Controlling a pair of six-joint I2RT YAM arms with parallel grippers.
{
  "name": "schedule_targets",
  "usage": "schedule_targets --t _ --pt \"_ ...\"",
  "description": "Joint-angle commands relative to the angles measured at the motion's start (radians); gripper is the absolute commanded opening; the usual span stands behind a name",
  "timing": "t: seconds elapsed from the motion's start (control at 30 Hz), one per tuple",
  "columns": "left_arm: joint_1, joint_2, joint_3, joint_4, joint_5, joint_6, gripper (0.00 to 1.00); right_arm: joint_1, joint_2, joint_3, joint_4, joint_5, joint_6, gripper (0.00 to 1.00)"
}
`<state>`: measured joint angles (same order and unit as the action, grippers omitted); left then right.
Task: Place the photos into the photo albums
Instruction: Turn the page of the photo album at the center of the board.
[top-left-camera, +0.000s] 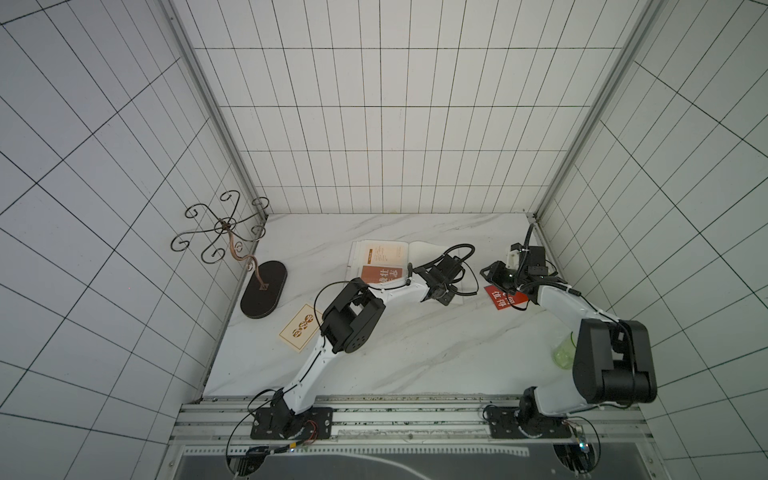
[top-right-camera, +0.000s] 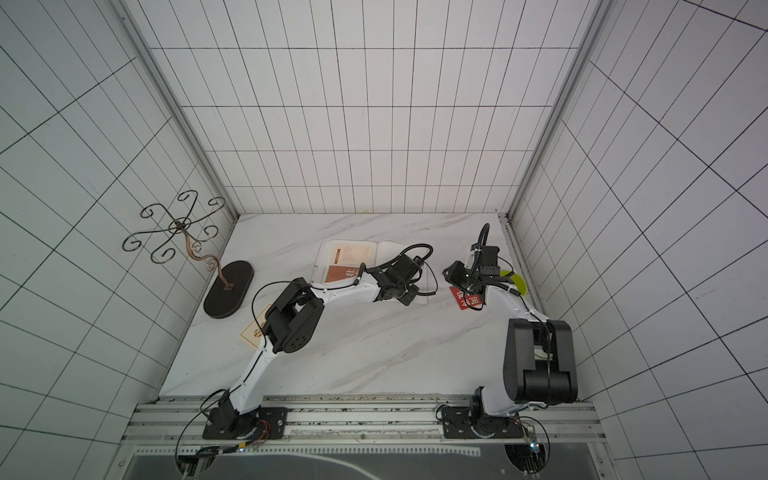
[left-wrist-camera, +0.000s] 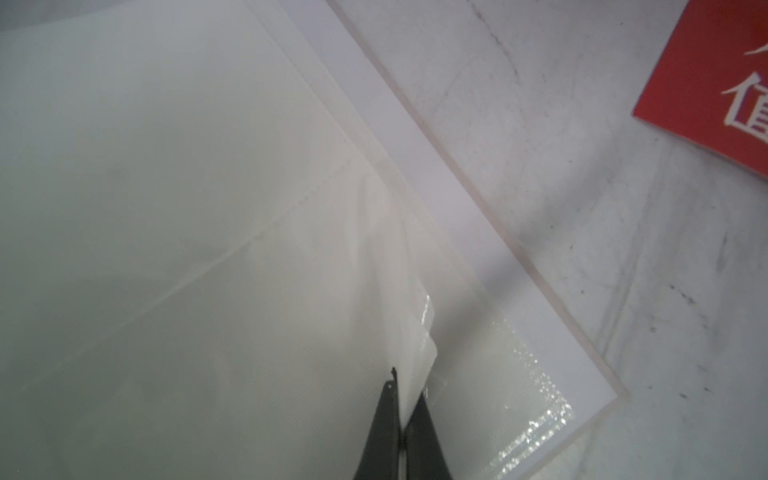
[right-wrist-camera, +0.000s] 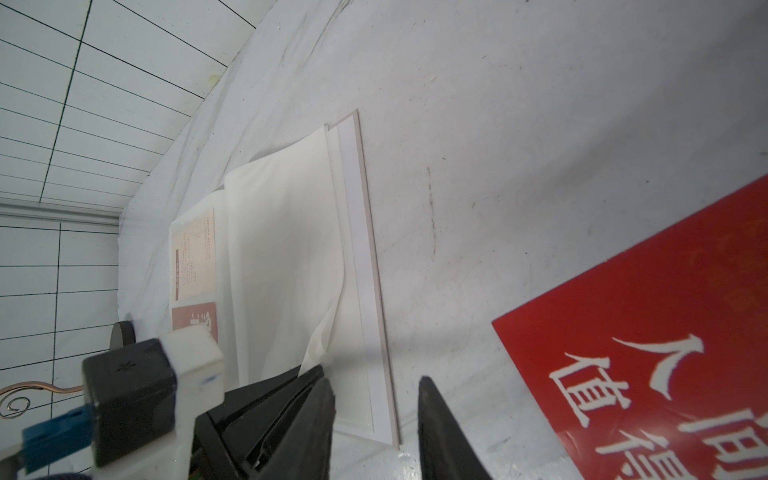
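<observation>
My left tool (left-wrist-camera: 401, 415) is pinched fully closed on the corner of a thin page (left-wrist-camera: 417, 353) of the photo album (right-wrist-camera: 282, 249), which lies open on the surface (top-left-camera: 415, 353). Two photos are in the album's other leaf, a cream photo (top-left-camera: 382, 252) next to an orange photo (top-left-camera: 380, 275). My right tool (right-wrist-camera: 376, 386) hangs part open and empty just beside the album's edge, with the red photo (right-wrist-camera: 644, 332) lying near it on the surface. My bite on the page looks shallow. If I lift fast, the slippery corner may slide out or crease. Nothing pins the album, so it may drag along too.
</observation>
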<state>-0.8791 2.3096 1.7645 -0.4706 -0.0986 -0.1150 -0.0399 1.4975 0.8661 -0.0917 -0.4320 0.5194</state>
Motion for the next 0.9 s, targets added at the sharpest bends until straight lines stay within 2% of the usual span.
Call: schedule_targets --t 0.0,0.2,0.4,0.53,0.7,0.87 --pt "0.021 -0.138 -0.117 0.068 0.037 0.002 0.0 -0.012 0.001 0.008 0.009 -0.026 0.018 0.35" --pt "0.068 -0.386 -0.335 0.277 0.03 -0.063 0.0 0.004 0.023 0.028 0.029 -0.043 0.042 0.34" --pt "0.153 -0.539 -0.53 0.38 0.007 -0.159 0.0 0.042 0.069 0.037 0.067 -0.057 0.063 0.34" --pt "0.216 -0.615 -0.654 0.455 0.017 -0.247 0.0 0.073 0.111 0.048 0.102 -0.081 0.1 0.34" --pt "0.343 -0.687 -0.807 0.568 0.131 -0.415 0.01 0.154 0.166 0.144 0.075 -0.091 0.105 0.33" --pt "0.415 -0.684 -0.859 0.584 0.197 -0.468 0.02 0.236 0.173 0.186 0.073 -0.061 0.114 0.34"
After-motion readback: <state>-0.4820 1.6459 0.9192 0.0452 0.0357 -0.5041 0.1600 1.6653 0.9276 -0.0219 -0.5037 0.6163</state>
